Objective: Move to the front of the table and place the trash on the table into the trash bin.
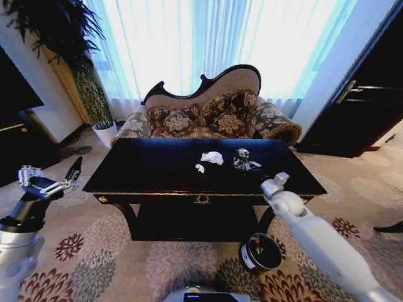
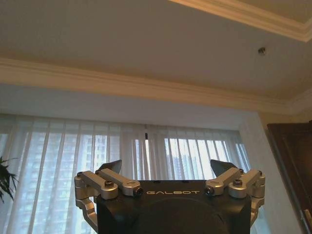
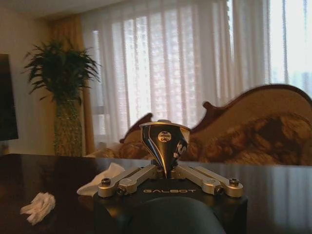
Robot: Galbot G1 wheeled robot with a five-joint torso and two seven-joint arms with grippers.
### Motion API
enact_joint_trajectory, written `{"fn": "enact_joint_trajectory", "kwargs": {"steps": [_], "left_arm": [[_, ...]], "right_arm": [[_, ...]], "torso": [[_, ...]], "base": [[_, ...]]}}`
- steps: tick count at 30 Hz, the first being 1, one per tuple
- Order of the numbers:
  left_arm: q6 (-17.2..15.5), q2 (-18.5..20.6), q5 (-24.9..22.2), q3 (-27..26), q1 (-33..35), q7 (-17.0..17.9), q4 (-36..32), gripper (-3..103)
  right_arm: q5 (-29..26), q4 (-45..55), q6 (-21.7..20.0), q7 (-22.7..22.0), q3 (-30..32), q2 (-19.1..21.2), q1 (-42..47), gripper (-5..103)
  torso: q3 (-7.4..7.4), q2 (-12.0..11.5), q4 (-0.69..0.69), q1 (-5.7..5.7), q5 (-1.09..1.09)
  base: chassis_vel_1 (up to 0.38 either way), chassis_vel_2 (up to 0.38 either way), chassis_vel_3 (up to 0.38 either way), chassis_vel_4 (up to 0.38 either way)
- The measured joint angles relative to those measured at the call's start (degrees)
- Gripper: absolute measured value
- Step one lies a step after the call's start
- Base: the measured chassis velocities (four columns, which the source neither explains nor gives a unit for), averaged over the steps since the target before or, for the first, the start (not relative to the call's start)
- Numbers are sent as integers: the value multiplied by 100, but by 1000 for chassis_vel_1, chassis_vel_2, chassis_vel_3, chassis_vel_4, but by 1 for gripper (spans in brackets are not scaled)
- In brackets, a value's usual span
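Facing the table [image 1: 157, 173], my right gripper [image 3: 165, 161], jaws closed on the crumpled dark item [image 1: 242, 160], hovers over the table. Left gripper [image 2: 165, 170] waits wide open, raised to the side. I judge the next move needs closed jaws and a carry back toward me.

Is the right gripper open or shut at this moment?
Shut. In the right wrist view, the right gripper has its fingertips pressed together with the crumpled dark item between them, held level with the table top. The left gripper is spread open.
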State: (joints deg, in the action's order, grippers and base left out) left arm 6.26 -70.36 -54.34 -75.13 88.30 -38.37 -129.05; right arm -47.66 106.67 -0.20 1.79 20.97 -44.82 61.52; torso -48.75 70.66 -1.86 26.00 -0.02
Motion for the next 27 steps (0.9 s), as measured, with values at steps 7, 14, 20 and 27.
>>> {"fn": "enact_joint_trajectory", "kwargs": {"steps": [7,14,20,27], "left_arm": [[-15,-312,-74,26,0,23,-300,100],[-22,-479,-95,78,-8,26,-425,100],[-14,-487,-304,-52,29,26,-485,100],[-12,-461,-564,-361,97,40,-574,100]], "right_arm": [[38,1284,-30,-546,711,-190,1841,0],[205,2125,192,-1004,1243,-447,2959,0],[520,2367,384,-1112,1696,-712,3604,0],[789,1975,662,-1060,1671,-709,3712,0]], "torso": [[0,1,0,0,2],[1,1,-1,-1,0],[1,1,-1,0,0],[0,1,0,0,2]], "base": [[0,0,0,0],[0,0,0,0],[0,0,0,0],[0,0,0,0]]}}
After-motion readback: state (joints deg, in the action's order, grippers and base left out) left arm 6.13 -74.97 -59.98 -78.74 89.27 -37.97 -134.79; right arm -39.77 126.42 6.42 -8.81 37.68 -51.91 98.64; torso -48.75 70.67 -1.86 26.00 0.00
